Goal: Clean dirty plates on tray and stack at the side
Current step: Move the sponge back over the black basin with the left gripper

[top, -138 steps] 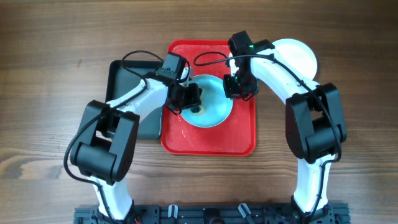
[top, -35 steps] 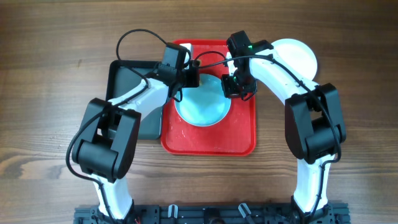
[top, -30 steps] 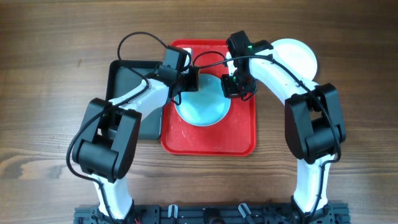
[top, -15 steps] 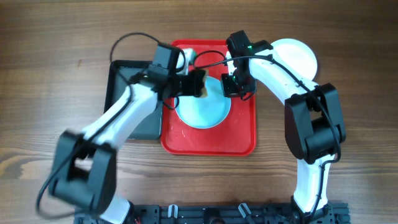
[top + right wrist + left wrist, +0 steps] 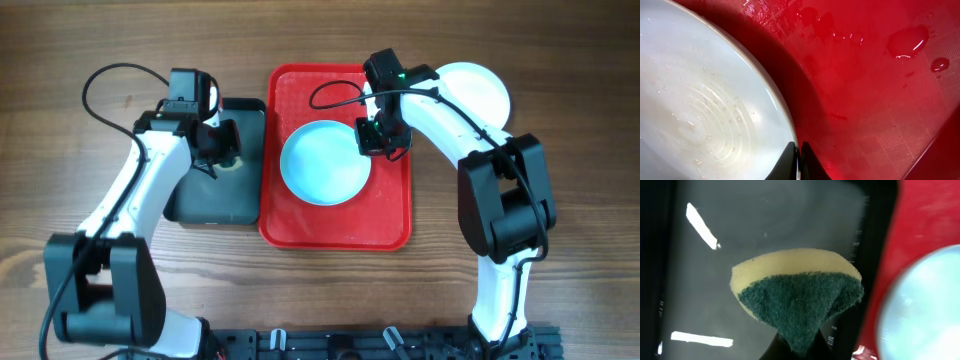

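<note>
your right gripper (image 5: 378, 138) pinches the rim of the blue plate (image 5: 322, 165) on the red tray (image 5: 340, 225), likely ready to lift it; your left gripper (image 5: 222, 148) clamps the sponge (image 5: 800, 300) over the black tray (image 5: 215, 200), out of the way.

Colours from my side:
- the red tray (image 5: 335, 228) is solid bright red. Up close its floor has a fine square-grid texture, and the wet blobs on it read darker red.
- the pale blue plate (image 5: 322, 165) is uniform light blue with no print. My right wrist view shows faint concentric rings and tiny droplets on a near-white glaze.
- the white plate (image 5: 488, 88) is plain white.
- the black tray (image 5: 765, 225) is glossy black-grey with white light streaks.
- the sponge (image 5: 797, 297) is pale yellow foam with a dark green scouring face.
- the table (image 5: 560, 40) is mid-brown wood with lengthwise grain.
- my arms (image 5: 150, 195) have white shells, black joints and black cables. There's a green LED (image 5: 403, 72) on my right wrist.
</note>
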You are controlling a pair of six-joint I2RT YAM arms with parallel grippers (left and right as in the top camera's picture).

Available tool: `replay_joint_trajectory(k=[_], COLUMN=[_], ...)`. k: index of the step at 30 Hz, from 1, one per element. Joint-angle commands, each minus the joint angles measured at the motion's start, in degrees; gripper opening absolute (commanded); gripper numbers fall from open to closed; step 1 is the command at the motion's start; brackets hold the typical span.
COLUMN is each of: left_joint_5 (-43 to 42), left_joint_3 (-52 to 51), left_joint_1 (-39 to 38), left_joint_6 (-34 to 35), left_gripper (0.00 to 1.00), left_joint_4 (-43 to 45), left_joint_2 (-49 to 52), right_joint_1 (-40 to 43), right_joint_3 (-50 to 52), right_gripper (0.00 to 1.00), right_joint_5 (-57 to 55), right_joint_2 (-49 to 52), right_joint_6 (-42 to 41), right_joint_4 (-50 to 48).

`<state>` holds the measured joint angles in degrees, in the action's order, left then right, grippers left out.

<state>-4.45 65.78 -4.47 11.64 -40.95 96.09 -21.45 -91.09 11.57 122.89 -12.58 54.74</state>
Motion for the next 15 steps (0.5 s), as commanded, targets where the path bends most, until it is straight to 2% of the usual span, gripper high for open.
replay_joint_trajectory(k=[1,7,10,11,15], left_joint_5=[1.18,1.60,1.57,1.68,2.23], left_joint_3=[-0.22,-0.22,-0.22,-0.22,-0.22], left_joint_1=[0.85,1.01,1.01,1.01,1.01], left_joint_6=[-5.49,-5.49,-5.46,-5.46,-5.46], left_gripper=[0.04,0.04,0.07,0.14,0.54], left_joint_4=[1.51,5.95,7.17,7.23,7.17], left_joint_2=[4.96,9.42,10.03,10.03,10.05], right_joint_1=[-0.35,-0.35,-0.35,-0.35,-0.35], right_joint_3=[0.48,0.48,0.48,0.48,0.48], right_gripper=[0.05,0.05,0.05,0.05,0.06], right_joint_5=[0.48,0.48,0.48,0.48,0.48], right_joint_2=[-1.14,-1.14,-1.14,-1.14,-1.14], right_joint_6=[-0.90,-0.46,-0.46,-0.46,-0.44], right_joint_4=[-0.72,-0.74,-0.74,-0.74,-0.79])
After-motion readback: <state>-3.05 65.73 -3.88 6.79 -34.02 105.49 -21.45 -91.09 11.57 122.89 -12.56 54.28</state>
